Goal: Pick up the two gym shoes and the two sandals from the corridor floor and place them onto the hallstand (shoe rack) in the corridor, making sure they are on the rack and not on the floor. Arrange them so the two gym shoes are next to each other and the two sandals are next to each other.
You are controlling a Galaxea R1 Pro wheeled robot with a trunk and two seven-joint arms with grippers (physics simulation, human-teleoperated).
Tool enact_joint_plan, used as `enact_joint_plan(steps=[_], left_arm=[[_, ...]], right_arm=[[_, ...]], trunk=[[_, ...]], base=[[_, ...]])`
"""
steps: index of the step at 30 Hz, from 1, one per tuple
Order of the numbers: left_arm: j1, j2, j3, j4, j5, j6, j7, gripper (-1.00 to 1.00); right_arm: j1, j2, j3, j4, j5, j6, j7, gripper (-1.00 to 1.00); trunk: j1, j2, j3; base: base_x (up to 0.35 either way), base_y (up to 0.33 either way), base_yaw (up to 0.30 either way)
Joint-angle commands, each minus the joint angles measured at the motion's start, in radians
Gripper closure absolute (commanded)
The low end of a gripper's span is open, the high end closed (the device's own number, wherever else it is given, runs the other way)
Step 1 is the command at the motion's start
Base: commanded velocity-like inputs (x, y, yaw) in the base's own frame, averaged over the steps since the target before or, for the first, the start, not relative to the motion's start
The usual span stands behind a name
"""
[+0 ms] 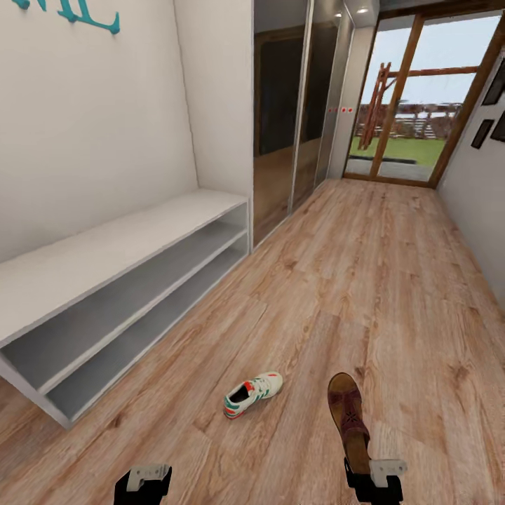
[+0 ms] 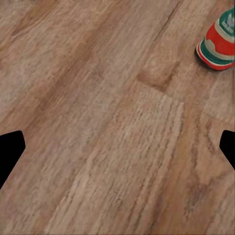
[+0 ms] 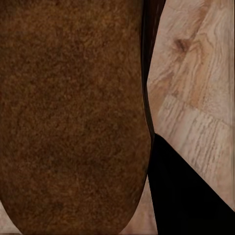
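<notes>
Sandal [image 1: 348,419] heel at right claw [image 1: 373,484]; sneaker [image 1: 253,393] apart.

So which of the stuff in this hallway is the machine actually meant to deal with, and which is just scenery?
Part of the job:
- gym shoe, lying on the corridor floor
- sandal, right by the right gripper
- hallstand, nothing on the parts in view

Just scenery:
- mirrored doors
- glass door at the far end
- teal wall lettering
- dark picture frames
</notes>
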Motion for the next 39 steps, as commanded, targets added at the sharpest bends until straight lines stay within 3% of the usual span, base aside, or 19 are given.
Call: enact_joint_plan(steps=[1,16,32,39], left_arm=[[-0.001,-0.001,0.009,0.0,-0.008,-0.004,-0.006,-1.0],[-0.001,-0.001,0.009,0.0,-0.008,-0.004,-0.006,-1.0],[-0.001,0.0,0.009,-0.001,-0.009,-0.004,-0.006,-1.0],[-0.001,0.0,0.009,-0.001,-0.009,-0.004,-0.006,-1.0]], right_arm=[[-0.001,0.0,-0.002,0.001,0.006,-0.002,-0.004,1.0],[-0.001,0.001,-0.002,0.001,0.006,-0.002,-0.004,1.0],[-0.001,0.0,-0.002,0.001,0.006,-0.002,-0.004,1.0],[-0.001,0.0,-0.002,0.001,0.006,-0.002,-0.004,1.0]], trunk=[[0.0,0.0,-0.001],[0.0,0.0,-0.009],[0.0,0.0,-0.017],[0.0,0.0,-0.021]], base=[[0.024,0.076,-0.283],[0.004,0.022,-0.283],[0.039,0.27,-0.283],[0.059,0.093,-0.283]])
